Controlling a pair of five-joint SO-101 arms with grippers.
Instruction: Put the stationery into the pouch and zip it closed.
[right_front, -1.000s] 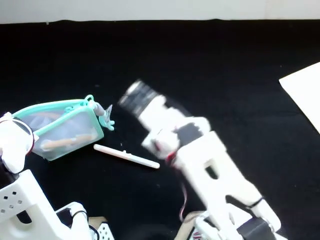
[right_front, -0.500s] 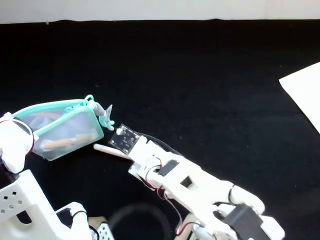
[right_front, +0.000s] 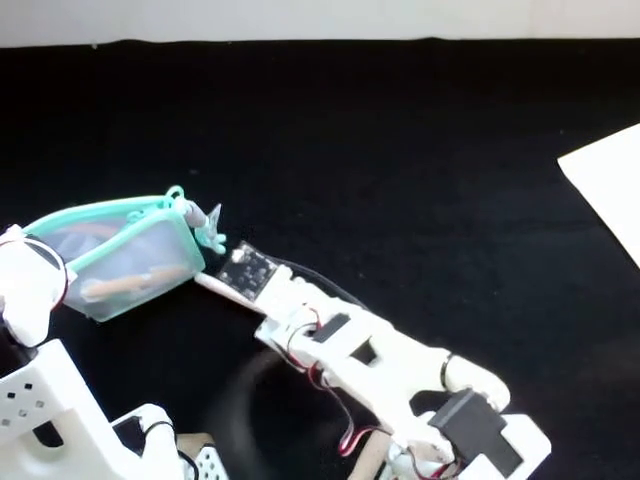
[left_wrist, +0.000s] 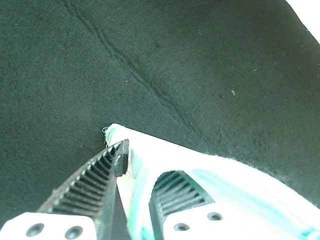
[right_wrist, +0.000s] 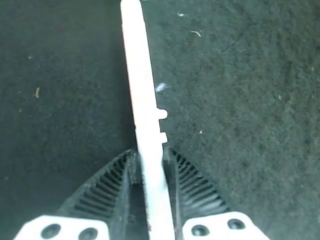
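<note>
Pouch (right_front: 120, 255) edge is pinched shut by left gripper (left_wrist: 135, 165). White pen (right_wrist: 139, 75) is clamped betw. right gripper (right_wrist: 148, 162) fingers in wrist view; in high view it's mostly hidden under right arm (right_front: 380, 355).

Left pincer (left_wrist: 137, 162) and right pincer (right_wrist: 150, 152) clamped, right arm (right_front: 380, 355) extended low

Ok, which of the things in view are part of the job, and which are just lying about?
Job: pouch, its edge in the left hand; white pen, between the jaws of the right hand.
Lying about: white sheet of paper; black cloth under everything.
</note>
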